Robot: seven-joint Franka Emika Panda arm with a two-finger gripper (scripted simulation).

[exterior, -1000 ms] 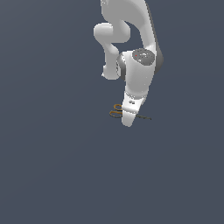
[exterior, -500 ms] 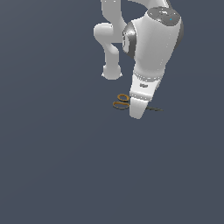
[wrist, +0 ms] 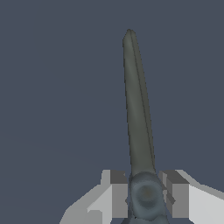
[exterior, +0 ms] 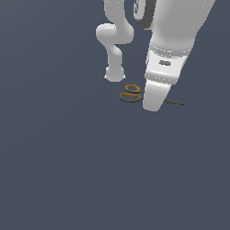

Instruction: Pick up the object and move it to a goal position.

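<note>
We see the gripper (wrist: 146,192) w/ its two fingers (wrist: 118,192) set either side of the scissors (exterior: 133,93) at the pivot, the round boss where the blades cross, and the gap betw. the pads and the metal looks nearly gone in the wrist view. The scissors move with the hand, so we'd call it closed around the pivot, grip holding. Grabbing at the pivot makes sense to us: it's the thickest, stiffest spot on a thin flat item, roughly mid-length, so the thing shouldn't swing or droop much while raised. The scissors seem to be held flat above the dark floor (exterior: 67,170), just in front of the arm's base (exterior: 115,74) in the exterior view; we judge the lift has begun, though the hand blocks the middle of the scissors there. Long axis runs approx. across the exterior view: orange-lined loops toward the exterior view's left, blade tips (exterior: 179,103) poking out past the hand toward the exterior view's right. In the wrist view the closed blades (wrist: 138,109) stretch straight away from the fingers, tapering to a point, so the fingers straddle the axis crosswise. No goal marker shows.
</note>
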